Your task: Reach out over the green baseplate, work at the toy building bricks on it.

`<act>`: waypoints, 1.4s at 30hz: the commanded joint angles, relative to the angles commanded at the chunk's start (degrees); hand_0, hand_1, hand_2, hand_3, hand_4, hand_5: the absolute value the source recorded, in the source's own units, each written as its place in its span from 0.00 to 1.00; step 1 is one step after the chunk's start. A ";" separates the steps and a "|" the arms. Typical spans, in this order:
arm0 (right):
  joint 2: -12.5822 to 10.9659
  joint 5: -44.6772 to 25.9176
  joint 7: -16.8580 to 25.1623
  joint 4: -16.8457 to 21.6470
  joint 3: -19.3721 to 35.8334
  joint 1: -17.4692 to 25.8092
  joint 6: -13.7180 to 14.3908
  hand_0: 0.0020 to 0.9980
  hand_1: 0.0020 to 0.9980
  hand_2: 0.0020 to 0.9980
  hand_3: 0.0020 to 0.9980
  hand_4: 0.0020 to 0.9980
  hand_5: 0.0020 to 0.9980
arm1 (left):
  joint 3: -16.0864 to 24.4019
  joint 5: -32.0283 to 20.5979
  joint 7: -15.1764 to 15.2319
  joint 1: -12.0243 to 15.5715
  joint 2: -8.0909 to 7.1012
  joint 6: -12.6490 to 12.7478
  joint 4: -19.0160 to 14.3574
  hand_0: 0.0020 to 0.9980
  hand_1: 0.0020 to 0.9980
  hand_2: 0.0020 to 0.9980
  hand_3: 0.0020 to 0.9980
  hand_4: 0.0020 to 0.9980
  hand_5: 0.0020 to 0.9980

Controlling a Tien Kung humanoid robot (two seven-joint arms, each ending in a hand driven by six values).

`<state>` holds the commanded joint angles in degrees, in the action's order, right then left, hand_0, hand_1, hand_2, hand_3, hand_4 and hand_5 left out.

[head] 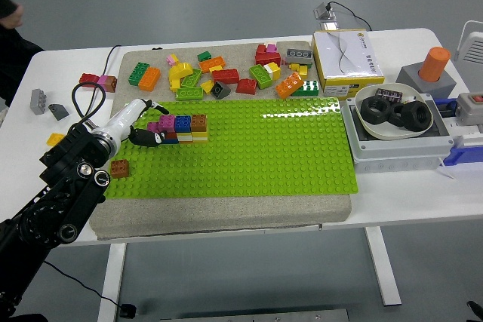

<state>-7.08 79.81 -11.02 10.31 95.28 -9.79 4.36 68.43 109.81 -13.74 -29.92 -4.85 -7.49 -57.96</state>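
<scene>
Presently we list 1 green baseplate [249,148], rigid studded plastic, lying flat on a grey pad on the white surface [392,201]. At its left end stands a short wall of bricks [181,128]: pink, blue, brown, red, yellow; light, hard, glossy, likely press-fitted. The left robot hand [147,135] rests touching the wall's left end, dark fingers curled beside the pink brick; we cannot tell whether anything is gripped. We judge the best hold is across opposite smooth side faces. Loose bricks [226,73] lie beyond; 1 brown brick [119,169] sits at the near-left corner.
</scene>
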 joint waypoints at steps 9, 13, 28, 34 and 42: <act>-0.05 0.09 0.00 0.00 0.10 0.01 -0.05 0.59 0.56 0.62 0.65 0.64 0.73 | 0.24 0.02 -0.56 0.09 -0.23 -2.20 -0.43 1.00 0.98 0.98 0.76 0.67 0.00; -0.04 0.11 -0.01 0.00 0.09 0.00 -0.10 0.59 0.56 0.62 0.65 0.64 0.73 | 0.33 -0.02 -0.92 0.12 -0.30 -3.16 -0.50 1.00 0.98 1.00 0.80 0.71 0.00; -0.11 0.43 0.02 0.00 0.51 0.20 0.04 0.59 0.56 0.62 0.64 0.64 0.73 | 4.11 3.49 4.48 -0.18 -3.31 -0.15 -5.41 1.00 1.00 1.00 1.00 1.00 0.08; -0.05 0.70 0.09 0.00 1.13 0.52 0.21 0.59 0.56 0.62 0.64 0.64 0.73 | 6.90 -1.58 12.90 3.58 -7.82 8.27 -12.46 1.00 1.00 1.00 1.00 1.00 0.27; -0.38 -0.49 -0.42 0.00 0.87 2.30 0.50 0.59 0.56 0.62 0.64 0.64 0.73 | 12.13 -11.86 28.21 14.67 -10.85 24.14 -22.94 0.99 0.63 0.53 0.58 1.00 1.00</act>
<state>-7.46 79.32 -11.44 10.31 96.14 -7.50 4.86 80.55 97.94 14.47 -15.25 -15.69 16.65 -80.89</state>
